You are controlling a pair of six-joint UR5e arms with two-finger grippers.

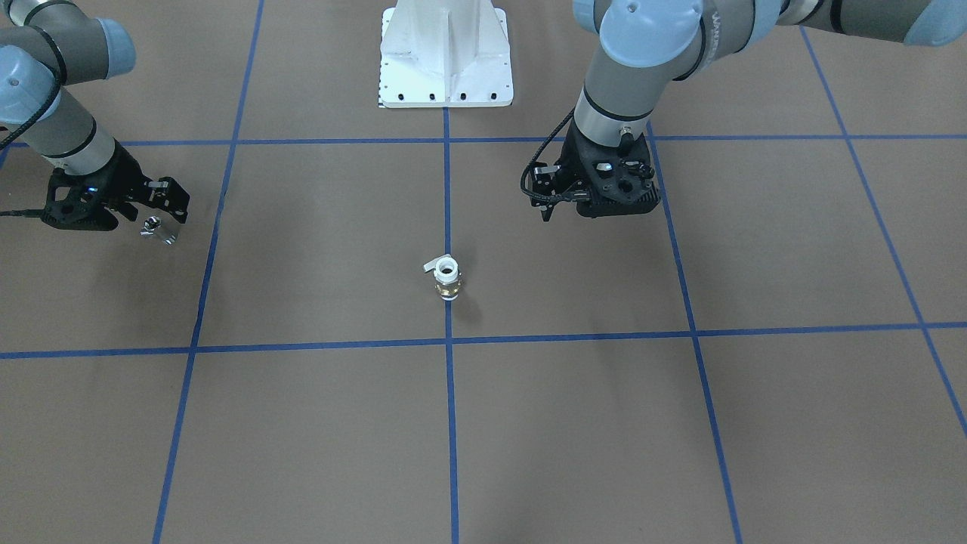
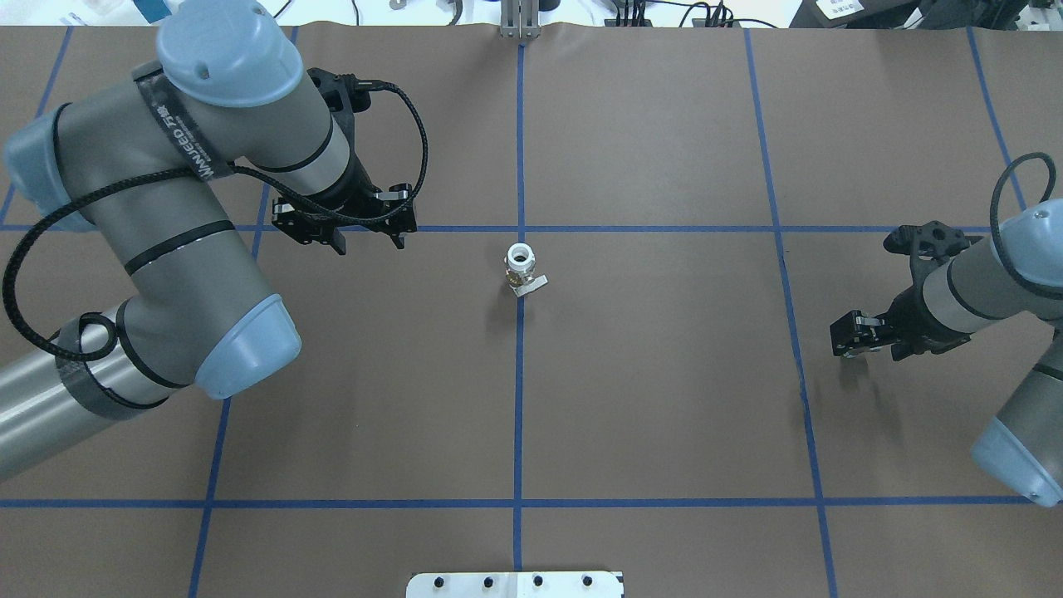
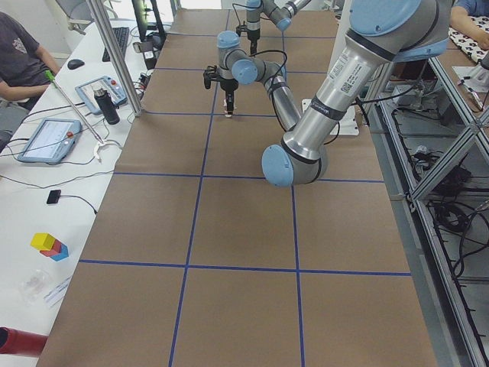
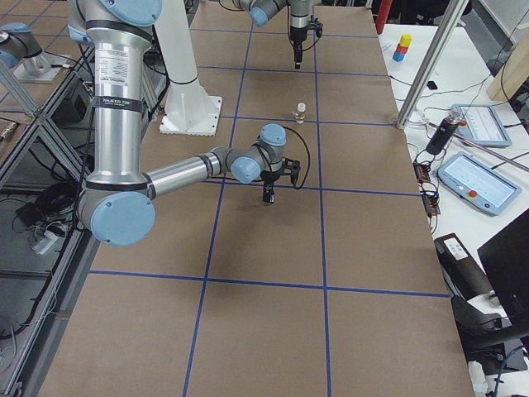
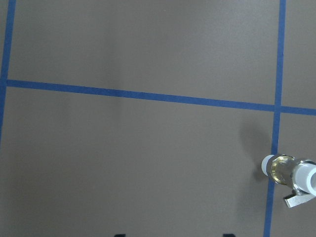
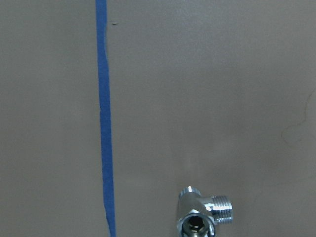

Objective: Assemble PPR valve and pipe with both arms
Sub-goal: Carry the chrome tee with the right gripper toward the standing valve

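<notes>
One PPR valve [image 1: 447,278], one pipe [image 1: 159,230] and two grippers are before you. The valve, with white tube ends, brass middle and pale lever, stands upright on the centre blue line [image 1: 451,393], and the silver pipe is well apart from it, just at the right gripper [image 1: 168,211]. The left gripper [image 2: 369,245] hangs near the valve, fingers [image 2: 338,244] spread; the right one is open too, not yet pinching the pipe.

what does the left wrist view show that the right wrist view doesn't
Only the left wrist view shows the stubby white-and-brass valve with a pale lever, at its lower right. Only the right wrist view shows the small shiny silver metal fitting, at its bottom edge. Both share the brown table cover with blue tape lines.
</notes>
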